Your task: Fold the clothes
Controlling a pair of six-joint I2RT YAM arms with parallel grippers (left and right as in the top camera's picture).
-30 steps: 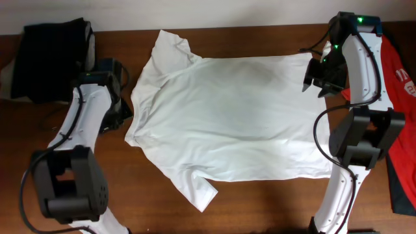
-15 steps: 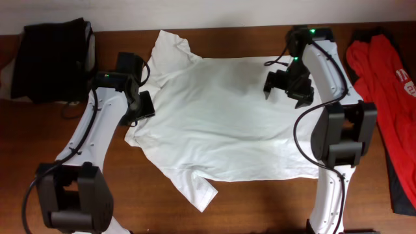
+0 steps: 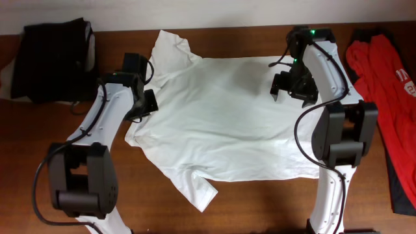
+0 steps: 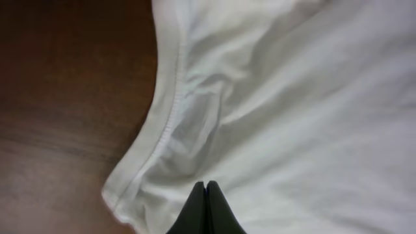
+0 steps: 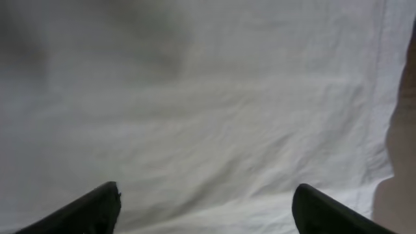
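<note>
The clothes, a white T-shirt (image 3: 221, 117), lie spread flat on the brown table (image 3: 260, 201), with one sleeve (image 3: 195, 188) pointing to the front. My left gripper (image 3: 145, 104) sits at the shirt's left edge. In the left wrist view its black fingertips (image 4: 206, 186) are pressed together over wrinkled white fabric (image 4: 292, 110) beside a stitched hem (image 4: 166, 123), with no cloth seen between them. My right gripper (image 3: 290, 88) hovers over the shirt's upper right part. Its fingers (image 5: 97, 205) stand wide apart above smooth fabric (image 5: 214, 117), holding nothing.
A pile of black clothing (image 3: 52, 58) lies at the back left corner. A red garment (image 3: 383, 71) lies along the table's right side. Bare wood shows left of the shirt's hem (image 4: 65, 97) and along the table's front.
The right arm swung in from the shirt's right edge to above its upper right part, jaws now wide. The left gripper moved up to the shirt's left edge. The shirt lies unchanged.
</note>
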